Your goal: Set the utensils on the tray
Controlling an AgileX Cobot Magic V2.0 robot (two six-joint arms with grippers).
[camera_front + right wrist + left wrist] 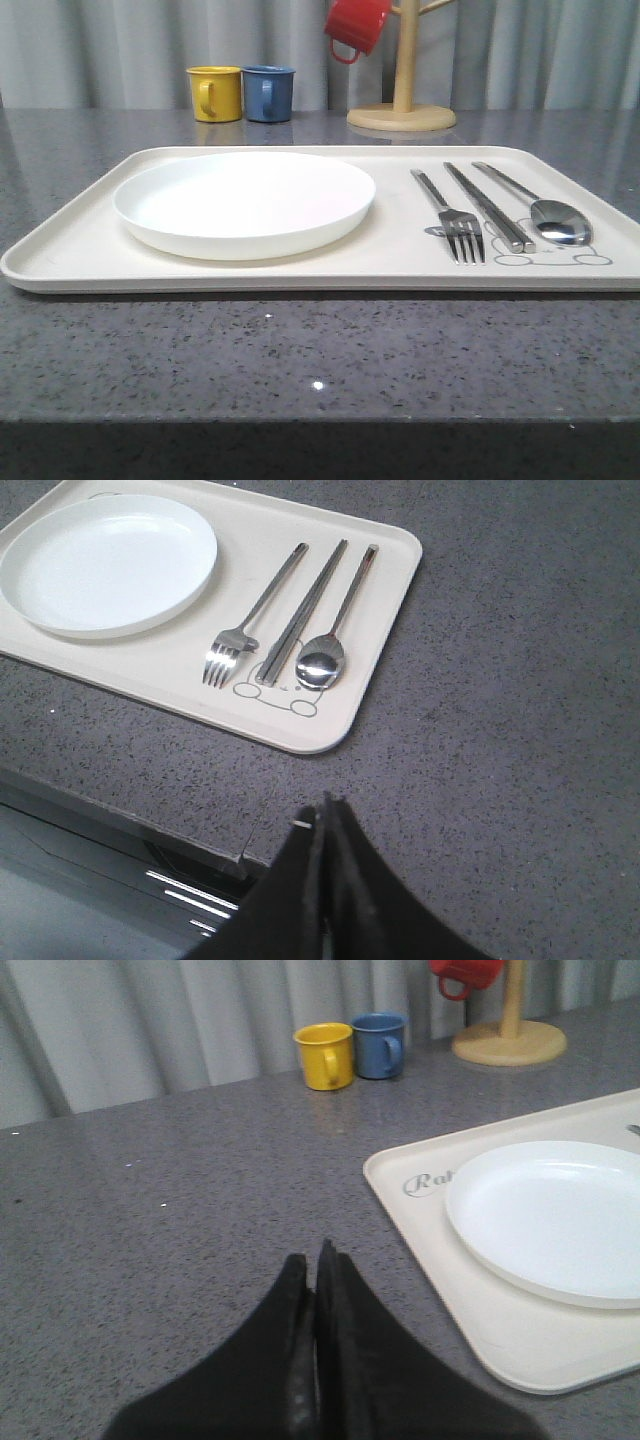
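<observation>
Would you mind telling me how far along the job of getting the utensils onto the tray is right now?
It looks finished. The fork, chopsticks and spoon all lie side by side on the tray, to the right of the white plate. Nothing is in hand: the left gripper and right gripper are both shut, empty and off the tray over the counter. No utensil seems left to move.

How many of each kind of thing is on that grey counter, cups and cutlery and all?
Mugs: 3 — yellow mug, blue mug, red mug hanging on the wooden mug stand
Mug stand: 1
Tray: 1
Plate: 1
Fork: 1
Chopsticks: 1 pair
Spoon: 1
Total: 9
</observation>
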